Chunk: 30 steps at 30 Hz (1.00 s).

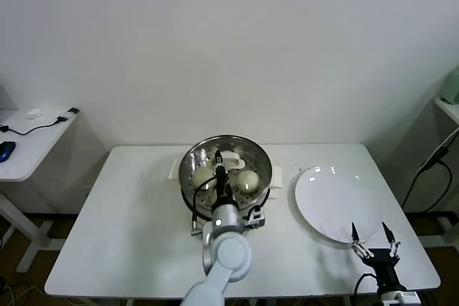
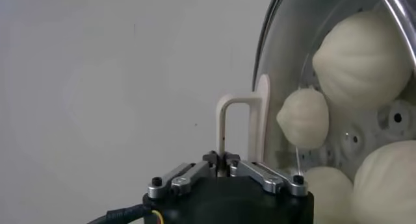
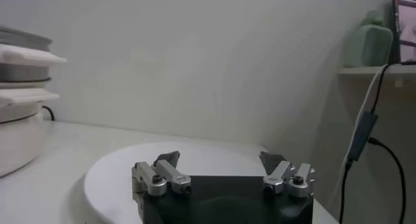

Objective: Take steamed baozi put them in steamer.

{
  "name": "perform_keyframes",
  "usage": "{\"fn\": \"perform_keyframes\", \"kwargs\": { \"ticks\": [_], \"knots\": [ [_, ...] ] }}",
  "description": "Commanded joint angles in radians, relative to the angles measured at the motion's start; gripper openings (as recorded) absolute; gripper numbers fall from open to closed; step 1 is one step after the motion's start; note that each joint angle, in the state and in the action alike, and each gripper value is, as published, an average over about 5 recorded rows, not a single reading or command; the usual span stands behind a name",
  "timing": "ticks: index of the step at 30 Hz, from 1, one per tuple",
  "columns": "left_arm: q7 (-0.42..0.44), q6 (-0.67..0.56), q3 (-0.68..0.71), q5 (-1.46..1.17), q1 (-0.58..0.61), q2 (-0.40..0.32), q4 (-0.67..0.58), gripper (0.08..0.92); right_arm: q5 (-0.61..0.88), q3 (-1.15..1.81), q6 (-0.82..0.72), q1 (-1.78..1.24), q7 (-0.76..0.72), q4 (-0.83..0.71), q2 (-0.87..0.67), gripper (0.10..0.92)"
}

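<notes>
With the baozi (image 1: 247,180) in the steamer (image 1: 259,154) and the left pincer (image 1: 219,177) narrowed on its lid (image 2: 242,124), a tilted lid could squash a bun, while the right pincer (image 1: 372,236) gapes by the worktop (image 1: 136,220) plate (image 1: 323,198).

The head view looks forward and down from above onto a white table (image 1: 129,213), taking in the steamer (image 1: 225,170) at centre and the plate (image 1: 336,202) to the right. The left wrist view sits very close over the steamer (image 2: 338,102), facing into it past a cream handle (image 2: 240,124). The right wrist view sits low by the plate (image 3: 195,163), looking level across the table toward the wall, with the steamer (image 3: 23,89) at its edge. All three share the steamer.
</notes>
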Motion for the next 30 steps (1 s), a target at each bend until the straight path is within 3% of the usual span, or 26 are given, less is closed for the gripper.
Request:
{"fn": "perform_keyframes", "kwargs": {
  "ticks": [1, 16, 20, 26, 30],
  "knots": [
    [0.002, -0.004, 0.008, -0.029, 0.006, -0.048, -0.034, 0.204, 0.0, -0.001, 0.001, 0.002, -0.004, 0.001, 0.0, 0.823],
    [0.025, -0.01, 0.022, -0.197, 0.08, 0.101, -0.289, 0.636, 0.002, -0.013, -0.02, 0.008, -0.015, -0.005, 0.008, 0.823],
    [-0.095, -0.081, -0.024, -0.447, 0.115, 0.15, -0.371, 0.747, 0.023, -0.025, -0.006, 0.012, 0.015, -0.004, 0.017, 0.823],
    [-0.391, -0.331, -0.213, -1.211, 0.191, 0.198, -0.457, 0.82, 0.064, -0.04, 0.066, 0.005, 0.013, 0.009, 0.015, 0.823],
    [-0.42, -0.459, -0.451, -1.656, 0.271, 0.22, -0.504, 0.822, 0.08, -0.047, 0.096, 0.003, 0.013, 0.02, 0.006, 0.823]
  ]
}}
